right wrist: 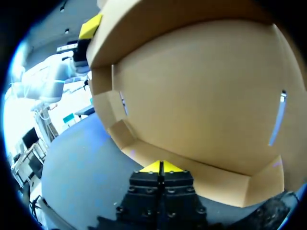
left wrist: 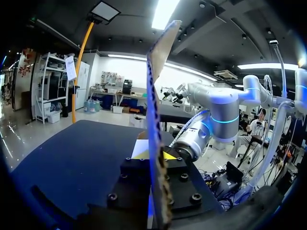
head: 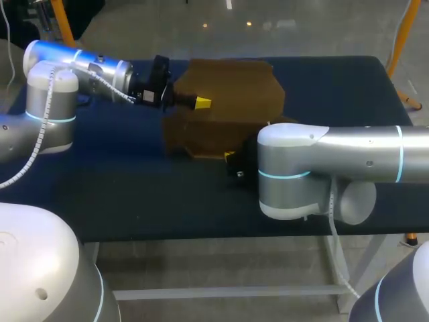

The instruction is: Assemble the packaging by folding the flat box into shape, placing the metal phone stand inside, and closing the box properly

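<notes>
The brown cardboard box (head: 234, 87) stands partly folded in the middle of the dark table. My left gripper (head: 201, 102) comes in from the left and is shut on one of its panels. In the left wrist view that panel (left wrist: 156, 96) runs edge-on between the yellow tips of the left gripper (left wrist: 162, 154). My right gripper (head: 230, 157) sits low at the box's near edge, mostly hidden under its own arm. In the right wrist view the right gripper (right wrist: 160, 166) is shut with nothing between its fingers, its tips at the box's (right wrist: 201, 96) lower flap. No phone stand is in view.
The dark blue table (head: 120, 181) has bare cloth to the left and front of the box. My right arm's bulky elbow (head: 288, 168) lies across the front right, hiding part of the box's near side.
</notes>
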### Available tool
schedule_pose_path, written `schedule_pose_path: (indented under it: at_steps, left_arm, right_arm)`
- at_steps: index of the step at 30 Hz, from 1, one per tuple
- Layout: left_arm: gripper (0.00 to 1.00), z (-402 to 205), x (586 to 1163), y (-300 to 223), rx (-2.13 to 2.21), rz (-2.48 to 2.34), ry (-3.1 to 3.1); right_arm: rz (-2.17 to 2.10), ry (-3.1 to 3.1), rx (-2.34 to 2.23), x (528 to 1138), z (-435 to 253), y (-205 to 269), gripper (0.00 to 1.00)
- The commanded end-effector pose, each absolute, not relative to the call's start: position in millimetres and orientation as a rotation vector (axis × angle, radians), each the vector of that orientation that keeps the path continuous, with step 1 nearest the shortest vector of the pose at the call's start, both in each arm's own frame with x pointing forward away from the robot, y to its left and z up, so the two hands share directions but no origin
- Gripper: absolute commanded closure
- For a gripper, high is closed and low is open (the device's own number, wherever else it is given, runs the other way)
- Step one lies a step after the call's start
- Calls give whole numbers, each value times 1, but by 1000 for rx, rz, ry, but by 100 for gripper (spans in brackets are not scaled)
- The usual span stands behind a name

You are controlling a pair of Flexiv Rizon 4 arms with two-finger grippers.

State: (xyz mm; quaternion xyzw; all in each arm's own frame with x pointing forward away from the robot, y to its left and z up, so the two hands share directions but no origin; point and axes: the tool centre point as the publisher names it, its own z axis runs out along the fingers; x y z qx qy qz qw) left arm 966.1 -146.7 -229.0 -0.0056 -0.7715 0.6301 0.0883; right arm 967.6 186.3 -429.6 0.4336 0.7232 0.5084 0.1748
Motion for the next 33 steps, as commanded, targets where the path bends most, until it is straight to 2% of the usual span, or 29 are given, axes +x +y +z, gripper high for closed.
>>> schedule_pose_path:
  at_steps: [1, 11, 33]
  left_arm:
    - [100, -231, 966, -146, -19, 1877, -2294]
    - [100, -231, 966, -146, -19, 1877, -2294]
    - [100, -231, 966, -146, -19, 1877, -2294]
  right_arm:
    - [1438, 2045, 1230, 969, -434, 189, 100]
    - [1442, 2046, 1229, 968, -433, 189, 100]
    - [1605, 2121, 1131, 911, -384, 170, 100]
